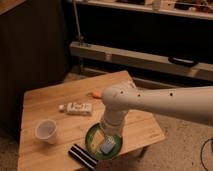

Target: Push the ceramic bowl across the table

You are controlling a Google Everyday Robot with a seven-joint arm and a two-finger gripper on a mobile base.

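The ceramic bowl [96,142] is a shallow green bowl with a darker rim, sitting near the front edge of the light wooden plank table [47,102]. My white arm reaches in from the right and bends down over the bowl. The gripper [107,145] hangs at the bowl's right half, well above it. The arm's wrist hides the back rim of the bowl.
A small white translucent cup [46,131] stands at the front left. A black-and-white striped flat block [81,155] lies at the front edge, touching or just left of the bowl. A white packet [76,107] and a small orange item [95,93] lie mid-table. Dark shelving stands behind.
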